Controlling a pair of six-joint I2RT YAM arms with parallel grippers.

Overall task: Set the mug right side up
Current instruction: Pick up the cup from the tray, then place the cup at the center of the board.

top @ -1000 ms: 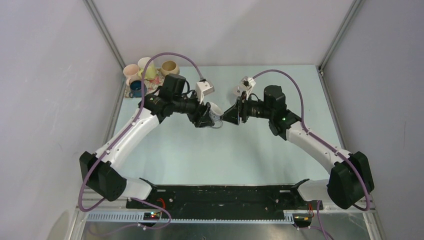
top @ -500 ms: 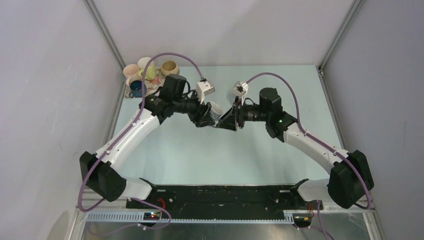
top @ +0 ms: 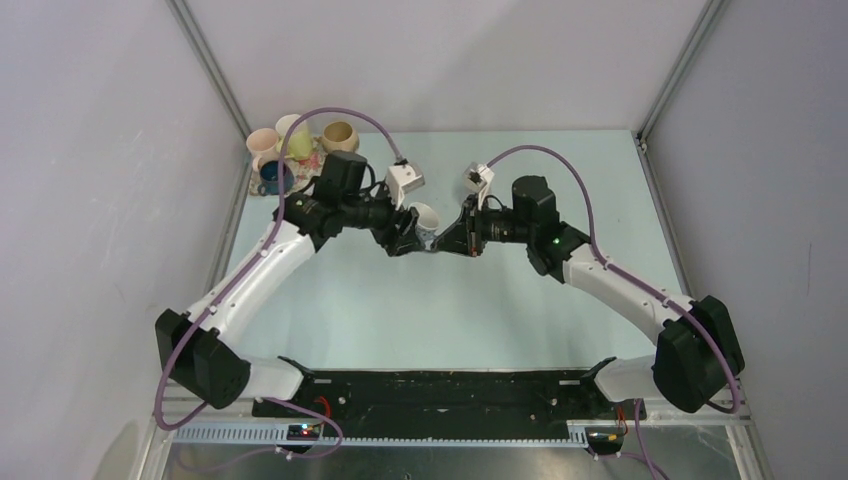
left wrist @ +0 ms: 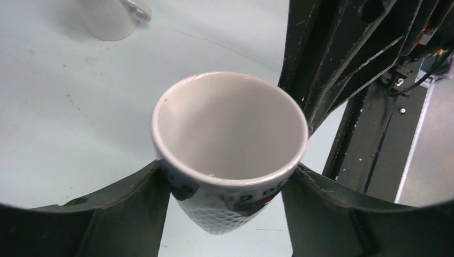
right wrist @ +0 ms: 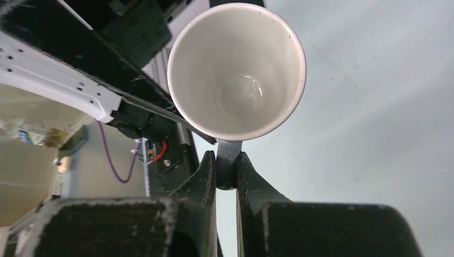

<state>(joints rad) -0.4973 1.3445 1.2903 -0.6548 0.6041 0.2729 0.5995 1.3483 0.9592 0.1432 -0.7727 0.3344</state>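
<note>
A white mug (top: 427,216) with a dimpled lower body and dark print hangs above the table's middle, held between both arms. In the left wrist view the mug (left wrist: 230,128) shows its open mouth, and my left gripper (left wrist: 227,179) is opening around its body, one finger on each side. In the right wrist view the mug (right wrist: 236,69) faces the camera with its inside empty. My right gripper (right wrist: 227,171) is shut on the mug's handle (right wrist: 227,155). From above, the left gripper (top: 412,236) and the right gripper (top: 448,238) meet at the mug.
Several mugs (top: 295,150) stand on a patterned mat at the back left corner. Another white mug (left wrist: 110,19) stands on the table beyond the held one. Metal frame posts (top: 215,75) rise at the back corners.
My right gripper moved left to the mug and shut on its handle. The left arm opened its gripper a little around the mug body and barely moved.
</note>
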